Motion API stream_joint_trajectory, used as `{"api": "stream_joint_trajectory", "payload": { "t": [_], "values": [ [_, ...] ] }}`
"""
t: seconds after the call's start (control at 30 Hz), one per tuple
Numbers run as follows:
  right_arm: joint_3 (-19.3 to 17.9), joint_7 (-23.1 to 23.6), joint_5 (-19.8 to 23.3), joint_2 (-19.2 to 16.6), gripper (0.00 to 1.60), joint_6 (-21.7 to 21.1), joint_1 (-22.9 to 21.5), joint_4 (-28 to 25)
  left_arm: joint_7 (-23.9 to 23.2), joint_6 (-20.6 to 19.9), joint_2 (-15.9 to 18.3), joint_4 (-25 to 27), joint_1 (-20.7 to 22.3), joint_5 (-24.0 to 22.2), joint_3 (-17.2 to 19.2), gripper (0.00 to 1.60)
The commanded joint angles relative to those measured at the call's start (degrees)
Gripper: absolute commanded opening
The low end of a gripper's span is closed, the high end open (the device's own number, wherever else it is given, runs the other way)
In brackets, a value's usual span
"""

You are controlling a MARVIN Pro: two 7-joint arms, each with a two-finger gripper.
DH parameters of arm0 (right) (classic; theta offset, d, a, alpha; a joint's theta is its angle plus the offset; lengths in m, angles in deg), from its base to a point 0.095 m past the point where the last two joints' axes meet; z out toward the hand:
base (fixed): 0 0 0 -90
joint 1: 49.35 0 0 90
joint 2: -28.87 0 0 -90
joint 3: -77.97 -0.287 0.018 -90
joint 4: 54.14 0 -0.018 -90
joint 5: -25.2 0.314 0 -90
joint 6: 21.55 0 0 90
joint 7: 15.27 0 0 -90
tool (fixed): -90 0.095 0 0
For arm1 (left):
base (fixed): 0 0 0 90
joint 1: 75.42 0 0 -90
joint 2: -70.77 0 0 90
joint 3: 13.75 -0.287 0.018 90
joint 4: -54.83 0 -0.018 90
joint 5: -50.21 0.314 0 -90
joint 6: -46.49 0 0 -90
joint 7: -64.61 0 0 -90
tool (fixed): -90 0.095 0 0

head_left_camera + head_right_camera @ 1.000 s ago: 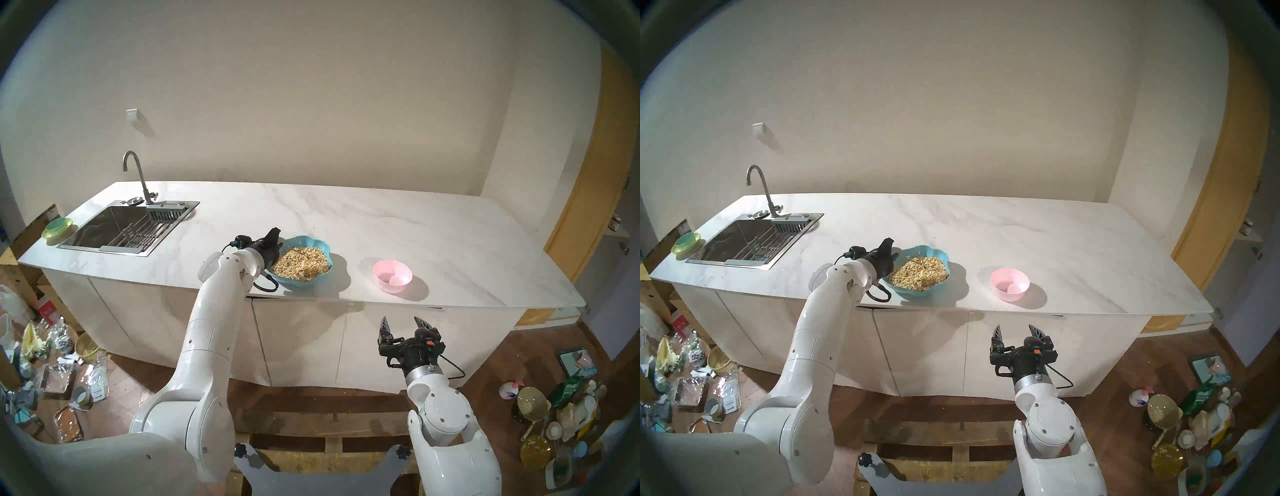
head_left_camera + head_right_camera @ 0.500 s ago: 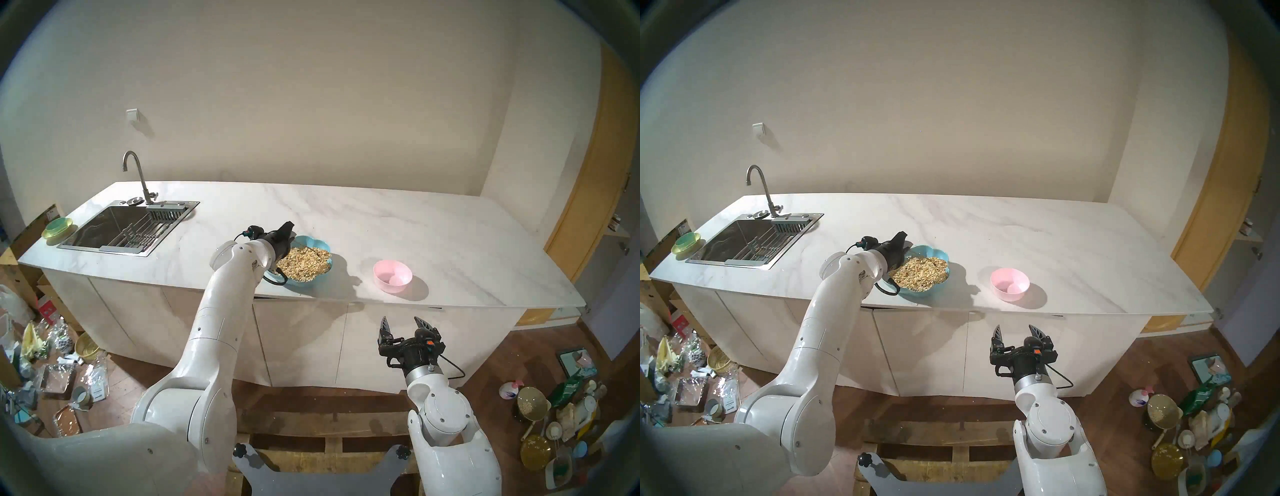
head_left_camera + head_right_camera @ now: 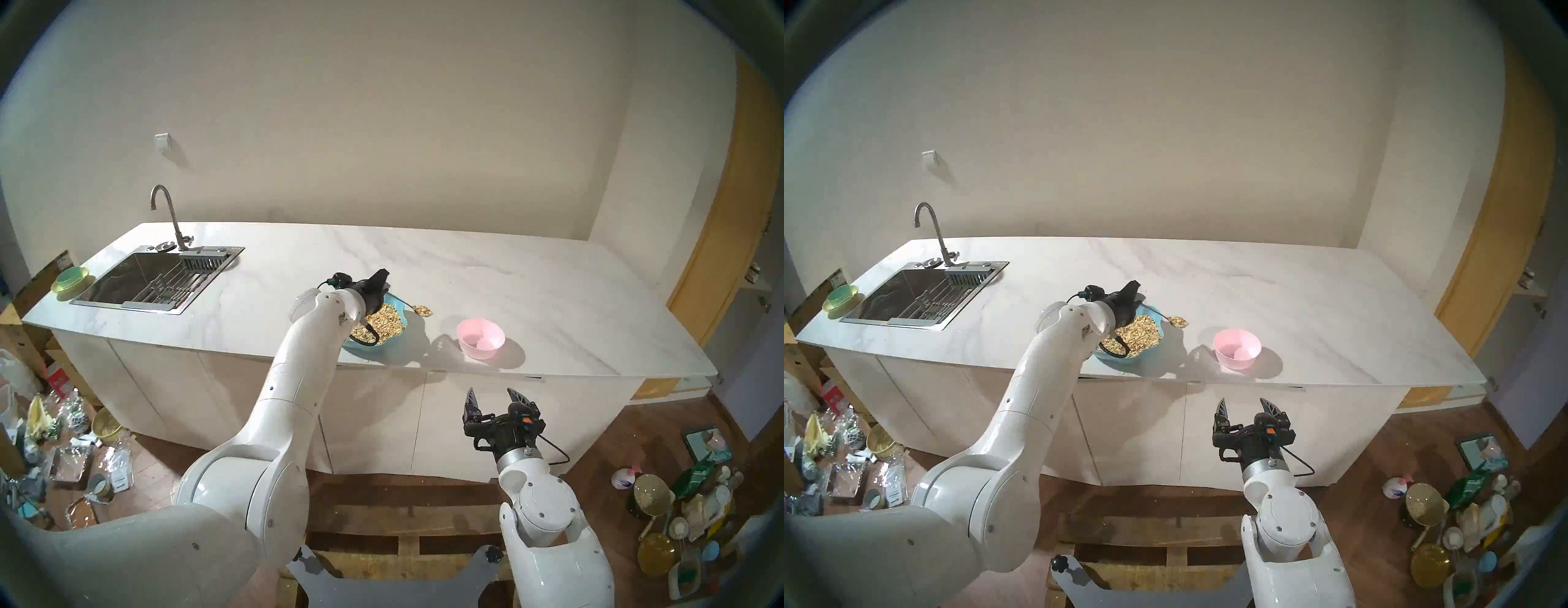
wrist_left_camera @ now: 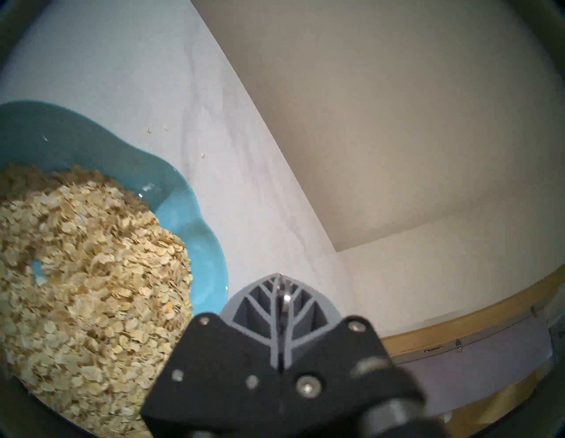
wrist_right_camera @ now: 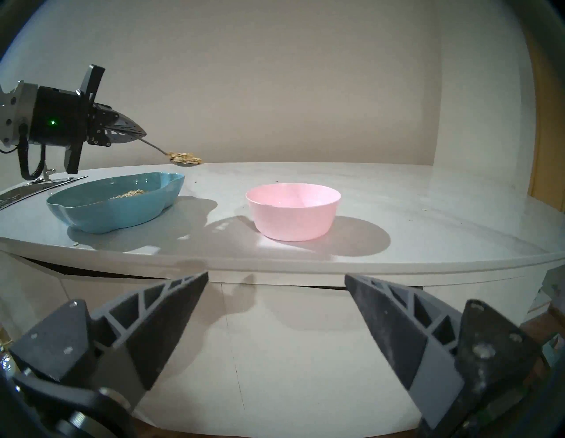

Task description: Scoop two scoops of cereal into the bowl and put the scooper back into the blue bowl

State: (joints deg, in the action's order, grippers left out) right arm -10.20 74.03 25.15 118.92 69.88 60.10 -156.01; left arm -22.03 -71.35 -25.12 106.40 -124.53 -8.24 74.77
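Observation:
My left gripper [image 3: 385, 293] is shut on the handle of the silver scooper [image 3: 403, 302] and holds it above the counter. The scooper's head [image 3: 423, 311] carries cereal and hangs just past the right rim of the blue bowl [image 3: 396, 303], short of the pink bowl [image 3: 480, 338]. The blue bowl holds a heap of cereal [image 3: 382, 323]. In the right wrist view the left gripper [image 5: 134, 133] and the loaded scooper [image 5: 185, 158] are above the blue bowl [image 5: 122, 208], left of the pink bowl [image 5: 293, 211]. My right gripper [image 3: 491, 392] is open and empty below the counter's front edge.
A sink [image 3: 148, 276] with a faucet [image 3: 169, 216] is at the counter's left end, beside a green bowl on a yellow plate [image 3: 71, 280]. A few loose flakes [image 4: 149, 130] lie on the counter behind the blue bowl. Clutter covers the floor on both sides.
My left arm has moved right and lifted the scooper, loaded with cereal, out of the blue bowl and past its right rim. The right arm has not moved.

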Motion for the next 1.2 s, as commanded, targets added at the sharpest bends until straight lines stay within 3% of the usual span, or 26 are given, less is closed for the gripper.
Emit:
{"api": "stream_joint_trajectory", "payload": {
  "t": [0.0,0.4,0.8,1.17],
  "values": [
    [0.0,0.0,0.1,0.2,1.60,0.3,-0.4,-1.3,-1.9,1.9,-3.3,-2.5,5.2,0.1,-1.6,0.00],
    [0.0,0.0,0.1,0.2,1.60,0.3,-0.4,-1.3,-3.7,5.5,-7.7,-15.8,13.2,1.2,-4.4,0.00],
    [0.0,0.0,0.1,0.2,1.60,0.3,-0.4,-1.3,-8.7,9.7,-11.1,-31.5,21.5,2.6,-7.2,0.00],
    [0.0,0.0,0.1,0.2,1.60,0.3,-0.3,-1.4,-12.4,9.1,-10.9,-32.0,22.3,5.2,-11.2,0.00]
  ]
}}
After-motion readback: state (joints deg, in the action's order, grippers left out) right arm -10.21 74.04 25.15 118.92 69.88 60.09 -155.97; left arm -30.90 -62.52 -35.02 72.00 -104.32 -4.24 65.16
